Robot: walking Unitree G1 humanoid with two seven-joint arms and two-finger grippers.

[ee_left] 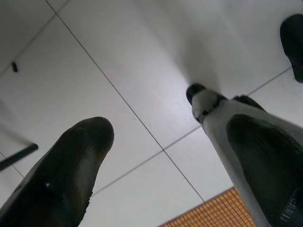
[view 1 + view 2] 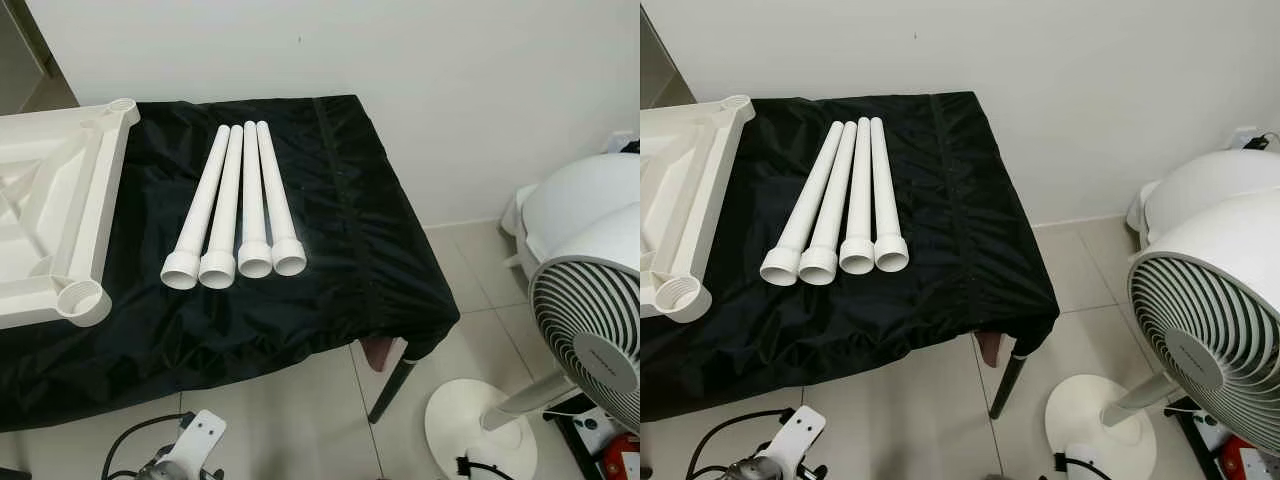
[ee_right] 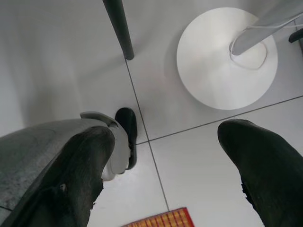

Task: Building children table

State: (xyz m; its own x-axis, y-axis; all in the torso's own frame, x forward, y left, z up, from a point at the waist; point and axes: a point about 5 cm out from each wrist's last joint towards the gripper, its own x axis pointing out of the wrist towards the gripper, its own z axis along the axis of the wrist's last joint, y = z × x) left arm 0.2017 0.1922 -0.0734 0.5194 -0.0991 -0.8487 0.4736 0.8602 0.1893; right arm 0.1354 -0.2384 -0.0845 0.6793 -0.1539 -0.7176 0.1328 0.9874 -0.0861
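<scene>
Several white tube legs point(image 2: 240, 205) lie side by side on the black cloth-covered table point(image 2: 340, 250), their wide socket ends toward me. At the left the white children's tabletop point(image 2: 50, 200) rests upside down, with a round threaded corner socket point(image 2: 83, 298) near the front edge. Both arms hang low beside my body. The left gripper point(image 1: 170, 137) points at the tiled floor, open, with nothing between its fingers. The right gripper point(image 3: 165, 146) also points at the floor, open and empty, near the fan's round base point(image 3: 226, 56).
A white standing fan point(image 2: 590, 320) with a round base point(image 2: 480, 425) stands on the floor at the right, with a white rounded appliance point(image 2: 580, 200) behind it. A dark table leg point(image 2: 392, 385) shows under the cloth's corner. An orange mat point(image 1: 222, 213) lies by my feet.
</scene>
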